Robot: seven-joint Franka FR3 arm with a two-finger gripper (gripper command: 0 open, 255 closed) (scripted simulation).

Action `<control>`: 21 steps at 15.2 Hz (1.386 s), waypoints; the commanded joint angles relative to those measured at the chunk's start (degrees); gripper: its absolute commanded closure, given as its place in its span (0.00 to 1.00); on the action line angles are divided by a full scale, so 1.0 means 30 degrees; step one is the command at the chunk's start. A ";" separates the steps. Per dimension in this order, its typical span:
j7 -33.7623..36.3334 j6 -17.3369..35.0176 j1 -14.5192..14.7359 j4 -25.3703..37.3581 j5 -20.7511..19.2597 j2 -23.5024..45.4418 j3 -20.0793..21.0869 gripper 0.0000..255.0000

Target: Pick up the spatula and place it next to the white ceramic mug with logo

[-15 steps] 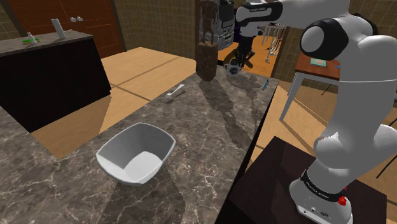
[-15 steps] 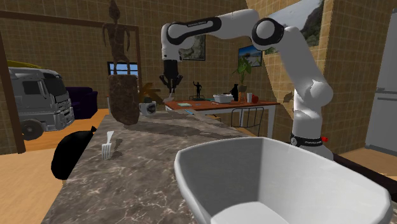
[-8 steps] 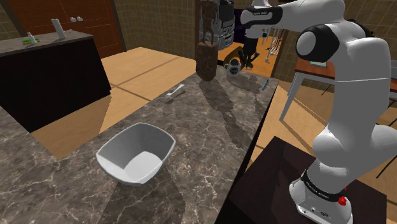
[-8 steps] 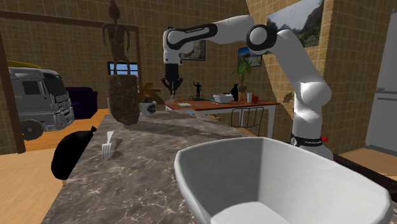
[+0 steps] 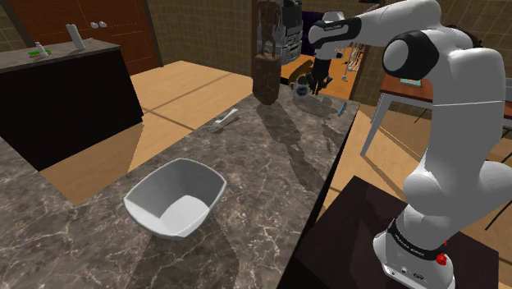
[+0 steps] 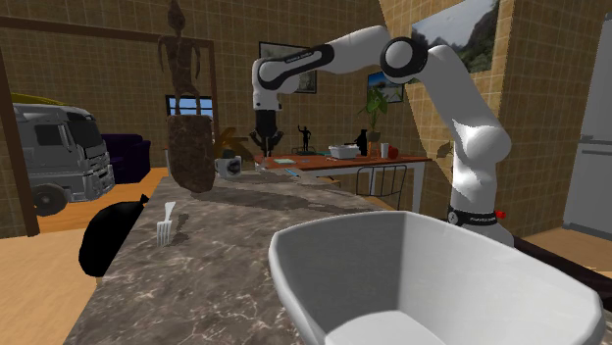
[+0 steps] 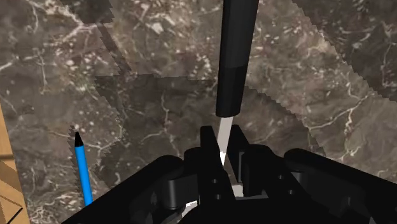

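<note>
the gripper (image 7: pixel 221 145) is clenching the spatula (image 7: pixel 236 57): in the wrist view its two black fingers are pinching the pale, thin end, and the long black handle is pointing away from the hand over the dark marbled counter (image 7: pixel 127 51). whether the handle's far tip is touching the counter cannot be told. a blue pen (image 7: pixel 81 168) with a black tip is lying flat on the counter, off to one side of the gripper and apart from the spatula.

in the shoulder view the arm is reaching over the far end of the counter (image 5: pixel 271 164), and the gripper (image 5: pixel 316 80) is hanging just beside the white mug (image 5: pixel 302 85), on that view's right of it. a tall brown carved piece (image 5: pixel 266 70) is standing near the mug on the view's left. a small white fork-like utensil (image 5: pixel 223 120) is lying closer to the counter's left edge, and a white bowl (image 5: pixel 175 199) is sitting well apart from them, nearer the camera. the dark stand (image 5: pixel 361 238) is sitting at the lower right.

in the second exterior view the gripper (image 6: pixel 266 145) is pointing down just right of the mug (image 6: pixel 231 166).
</note>
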 commanded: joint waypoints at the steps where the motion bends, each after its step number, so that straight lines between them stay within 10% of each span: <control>1: -0.0016 0.0459 0.0002 -0.0332 0.0004 0.0115 0.0000 1.00; 21: -0.0138 0.3455 0.0010 -0.2492 0.0031 0.0953 0.0001 1.00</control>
